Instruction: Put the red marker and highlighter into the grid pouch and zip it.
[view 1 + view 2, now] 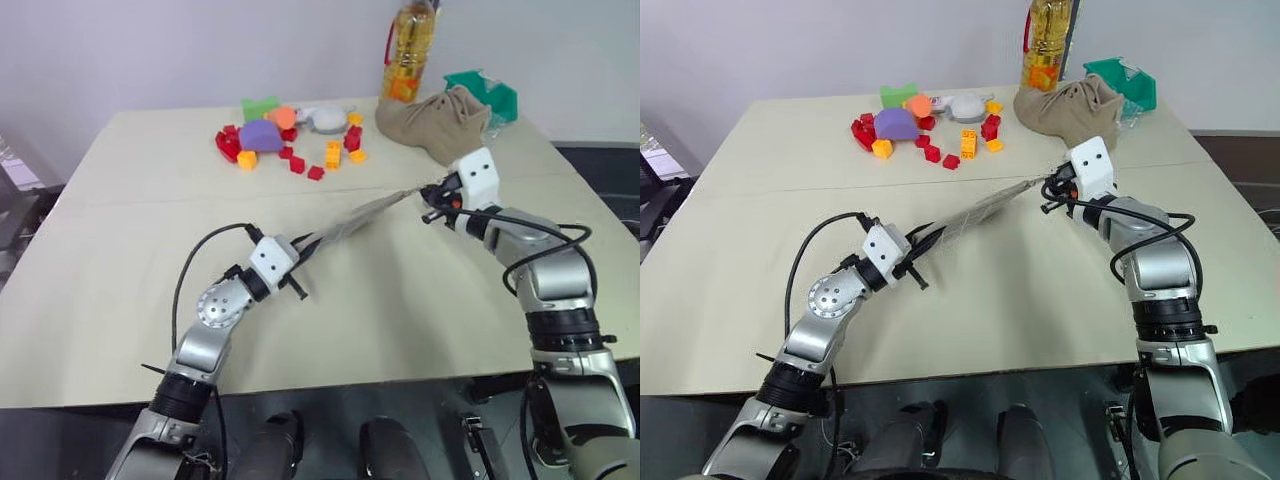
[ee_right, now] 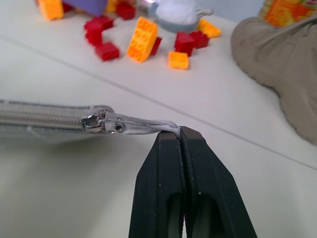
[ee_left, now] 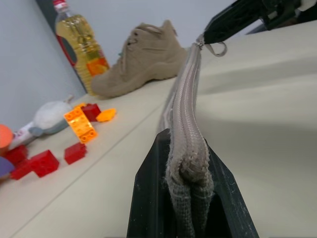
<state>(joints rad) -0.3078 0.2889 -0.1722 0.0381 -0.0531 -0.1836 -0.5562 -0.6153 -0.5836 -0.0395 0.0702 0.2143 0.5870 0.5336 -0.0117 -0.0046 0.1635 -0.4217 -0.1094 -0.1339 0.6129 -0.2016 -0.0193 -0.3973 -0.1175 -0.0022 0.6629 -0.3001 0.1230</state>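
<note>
Spanning the gap above the table (image 1: 120, 300), the grid pouch (image 1: 360, 217) is clamped at one end by the left gripper (image 3: 190, 173) while its zipper pull (image 2: 143, 126) is pinched by the closed right gripper (image 2: 181, 136).

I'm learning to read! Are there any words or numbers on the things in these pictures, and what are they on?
No words here can be read.
Oil bottle: it has an orange and yellow label, but the print is too blurred to read.
Grid pouch, boot, toy blocks: no writing shows on them.
</note>
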